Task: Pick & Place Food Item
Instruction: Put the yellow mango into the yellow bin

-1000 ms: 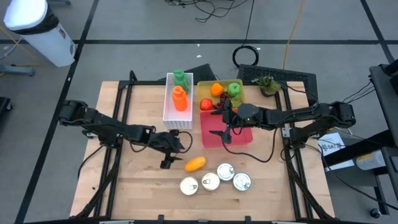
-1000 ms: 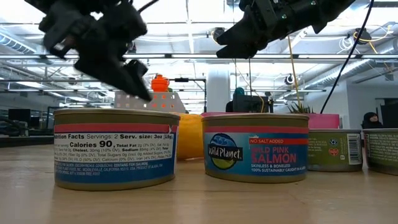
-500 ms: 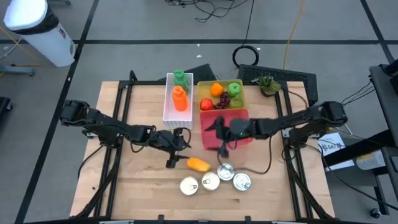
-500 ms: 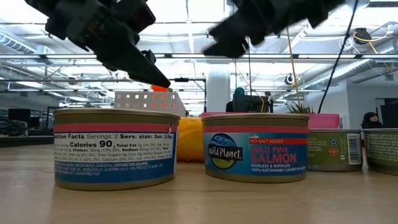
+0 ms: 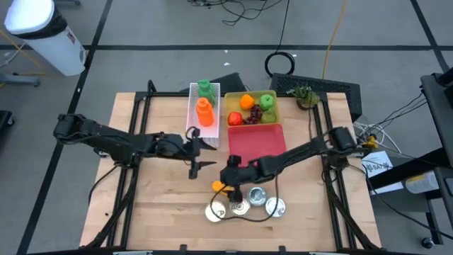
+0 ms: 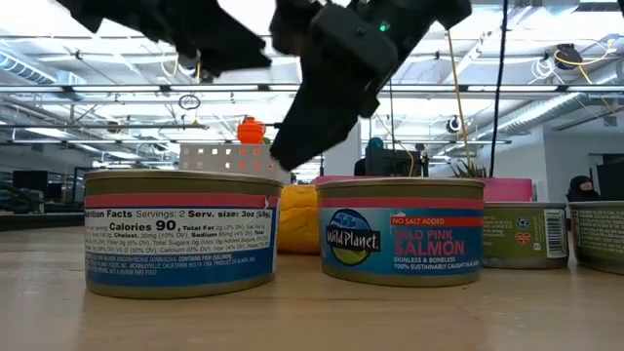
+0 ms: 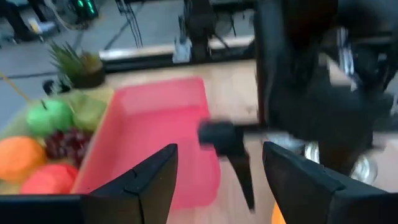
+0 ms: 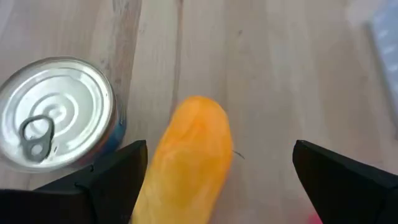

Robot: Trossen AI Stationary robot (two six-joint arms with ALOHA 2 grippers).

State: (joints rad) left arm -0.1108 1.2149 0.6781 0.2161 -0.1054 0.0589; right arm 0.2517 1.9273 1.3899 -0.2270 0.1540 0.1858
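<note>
The food item is an orange-yellow oval fruit [image 5: 219, 186] that lies on its side on the wooden table, just on the far side of the tins. My right gripper [image 5: 229, 188] hangs right above it, open. In the right wrist view its two fingers stand on either side of the fruit [image 8: 189, 155] with a clear gap only on its right side. In the low view the fruit [image 6: 298, 216] shows between two tins. My left gripper [image 5: 210, 152] is open and holds nothing. It hovers to the fruit's far left, near the white basket.
Several tins [image 5: 239, 207] stand in a row close to the fruit; one [image 8: 56, 121] is right beside my right gripper's finger. A pink tray [image 5: 256, 142], a yellow tray of fruit [image 5: 251, 108] and a white basket of bottles [image 5: 203, 113] sit toward the far edge.
My right gripper has swung from over the pink tray toward the table's near edge and left, and has come down over the fruit. My left gripper has drawn back from beside the fruit toward the far edge. Both have stayed open.
</note>
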